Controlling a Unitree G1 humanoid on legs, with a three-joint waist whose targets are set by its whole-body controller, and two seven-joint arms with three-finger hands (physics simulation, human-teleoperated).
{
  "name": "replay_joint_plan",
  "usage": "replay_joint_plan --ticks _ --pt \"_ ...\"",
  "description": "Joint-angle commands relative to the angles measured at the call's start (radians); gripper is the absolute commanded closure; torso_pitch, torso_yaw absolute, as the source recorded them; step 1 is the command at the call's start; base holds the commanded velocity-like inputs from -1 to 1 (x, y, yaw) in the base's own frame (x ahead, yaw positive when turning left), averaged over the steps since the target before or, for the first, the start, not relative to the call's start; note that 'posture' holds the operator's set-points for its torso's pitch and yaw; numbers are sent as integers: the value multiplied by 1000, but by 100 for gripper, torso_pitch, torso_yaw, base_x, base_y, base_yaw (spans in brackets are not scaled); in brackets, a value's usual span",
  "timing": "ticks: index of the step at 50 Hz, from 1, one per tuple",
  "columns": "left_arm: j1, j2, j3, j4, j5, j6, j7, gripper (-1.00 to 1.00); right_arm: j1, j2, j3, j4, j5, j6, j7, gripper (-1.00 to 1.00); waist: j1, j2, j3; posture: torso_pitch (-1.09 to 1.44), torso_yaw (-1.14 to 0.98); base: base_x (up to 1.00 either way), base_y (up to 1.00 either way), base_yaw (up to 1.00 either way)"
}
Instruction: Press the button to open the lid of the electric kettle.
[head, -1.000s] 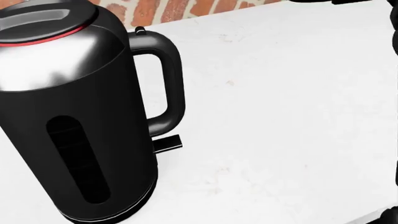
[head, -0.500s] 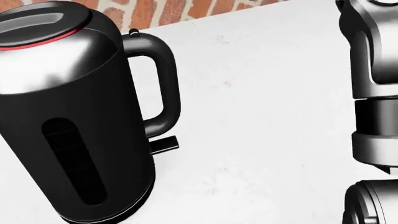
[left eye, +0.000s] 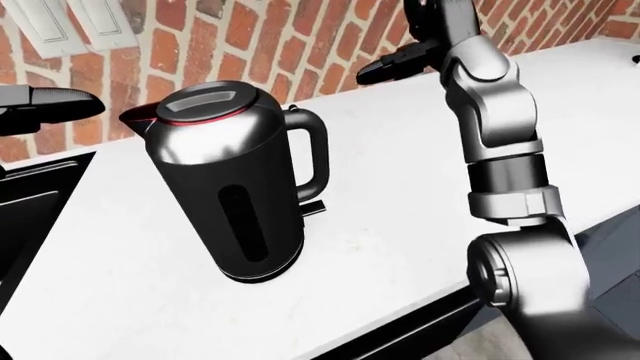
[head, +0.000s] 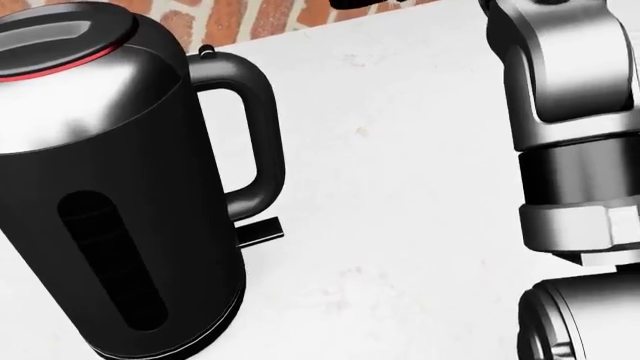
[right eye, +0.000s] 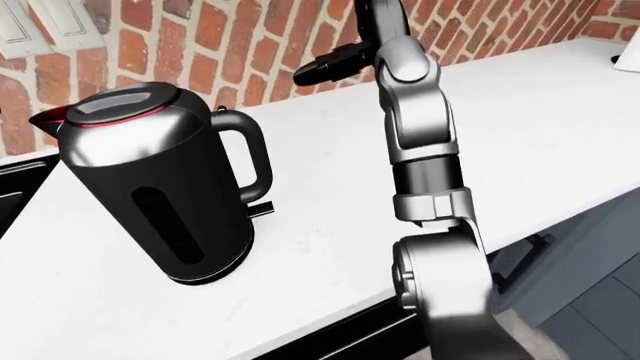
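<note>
Kettle (left eye: 228, 187) stood upright on the white bench (left eye: 400, 187), toward the left in the left-eye view, base flat on the surface. Body black below, brushed metal at the shoulder. Lid (left eye: 203, 103) lay closed, a red ring showing round its edge. Spout pointed to the view's left; handle (left eye: 312, 154) on the right side. A small dark button (left eye: 292, 109) sat at the top of the handle, just beside the lid. A short black tab (left eye: 311, 208) stuck out at the foot of the handle, low against the bench.

Right arm (left eye: 495, 127) rose from the bottom right of the left-eye view, forearm nearly vertical, well apart from the kettle. Right robot hand (right eye: 335, 64) reached leftward at the top, above the bench and in front of the brick wall (left eye: 300, 45). Dark fingers stretched out straight, holding nothing; clear of the kettle, higher than the lid and to its right.

Left robot hand (left eye: 45, 105) showed at the left edge of the left-eye view, a dark finger pointing toward the kettle's spout, not touching. How far open it was, I cannot tell.

A black sink or stove (left eye: 30, 210) lay beyond the bench's left end.
</note>
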Motion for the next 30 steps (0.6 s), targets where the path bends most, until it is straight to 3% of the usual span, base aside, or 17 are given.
replay_joint_plan --ticks 1,30 --pt "-22 19 15 -13 4 -24 4 -100 -43 -3 -6 -36 -2 -25 -4 -100 0 4 -21 -20 0 0 0 0" --pt "-19 23 20 -12 -3 -25 5 -100 -88 89 25 -8 -17 -30 -12 -100 -1 12 -18 -20 0 0 0 0"
